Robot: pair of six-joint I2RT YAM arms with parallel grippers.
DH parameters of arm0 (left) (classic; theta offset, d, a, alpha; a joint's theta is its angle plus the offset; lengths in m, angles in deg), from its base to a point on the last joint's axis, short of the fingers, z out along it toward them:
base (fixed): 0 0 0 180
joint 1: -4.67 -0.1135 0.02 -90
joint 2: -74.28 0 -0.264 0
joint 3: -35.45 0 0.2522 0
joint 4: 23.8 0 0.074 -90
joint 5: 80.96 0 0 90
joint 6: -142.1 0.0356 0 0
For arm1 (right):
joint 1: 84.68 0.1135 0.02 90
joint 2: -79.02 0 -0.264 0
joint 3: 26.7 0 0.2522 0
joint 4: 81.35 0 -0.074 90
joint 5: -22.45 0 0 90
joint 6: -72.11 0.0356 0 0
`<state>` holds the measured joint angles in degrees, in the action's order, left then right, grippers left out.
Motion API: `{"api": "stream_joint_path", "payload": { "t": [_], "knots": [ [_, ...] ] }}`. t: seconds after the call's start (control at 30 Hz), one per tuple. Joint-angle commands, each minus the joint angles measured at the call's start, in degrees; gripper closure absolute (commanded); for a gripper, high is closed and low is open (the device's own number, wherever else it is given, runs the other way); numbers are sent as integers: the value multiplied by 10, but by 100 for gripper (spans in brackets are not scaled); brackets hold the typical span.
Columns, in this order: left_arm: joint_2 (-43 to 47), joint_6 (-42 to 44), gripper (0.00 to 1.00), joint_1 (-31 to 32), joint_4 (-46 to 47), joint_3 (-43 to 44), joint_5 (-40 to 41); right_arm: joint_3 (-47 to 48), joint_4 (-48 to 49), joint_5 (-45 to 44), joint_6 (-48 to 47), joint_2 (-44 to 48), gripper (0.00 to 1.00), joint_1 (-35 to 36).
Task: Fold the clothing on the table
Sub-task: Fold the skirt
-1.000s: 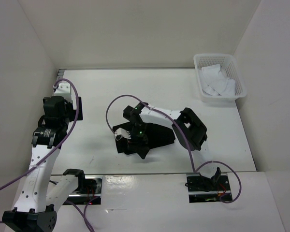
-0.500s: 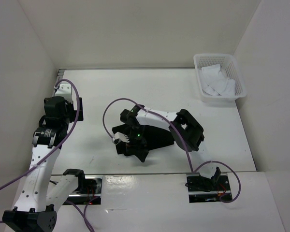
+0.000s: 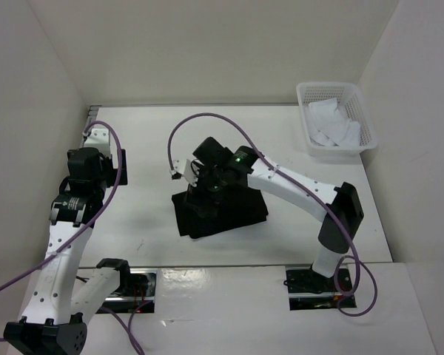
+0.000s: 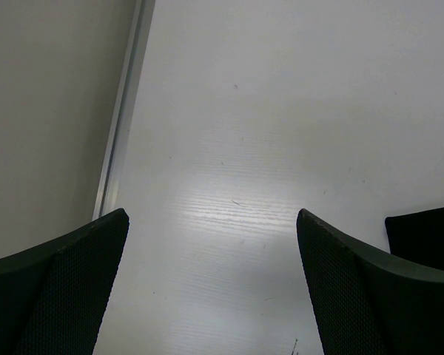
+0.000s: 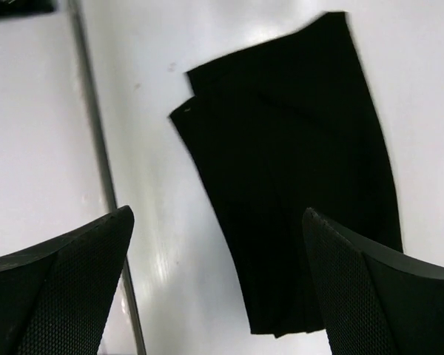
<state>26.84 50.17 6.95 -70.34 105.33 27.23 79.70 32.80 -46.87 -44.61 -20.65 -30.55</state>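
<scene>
The clothing [image 5: 296, 170] lay flat mid-way across the table [image 3: 148, 140], toward the near edge, looking doubled over, with layered edges at one corner. The right gripper [image 5: 218, 296] hovered above it, jaws wide and empty. The left gripper [image 4: 211, 288] was wide too, off to the side. The clothing looked light and floppy, so I'd pinch a corner through all layers.

You've got white lattice basket [image 3: 339, 151] far right, white cloth pieces [image 3: 333, 124] heaped inside it; plain white walls [image 3: 207, 52] around.
</scene>
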Motion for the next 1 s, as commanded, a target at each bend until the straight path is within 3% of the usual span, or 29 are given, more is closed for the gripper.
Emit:
{"api": "stream_joint_path", "payload": {
  "t": [0.0, 0.3, 0.97],
  "knots": [
    [2, -6, 0, -4, 17, -2, 7, -53, 77, -104, 115, -31, 1, -1],
    [-9, -6, 0, -4, 17, -2, 12, -119, 171, -153, 200, -75, 1, -24],
    [-14, -11, 0, -4, 17, -2, 18, -156, 203, -173, 275, -118, 1, -38]
  ]
}}
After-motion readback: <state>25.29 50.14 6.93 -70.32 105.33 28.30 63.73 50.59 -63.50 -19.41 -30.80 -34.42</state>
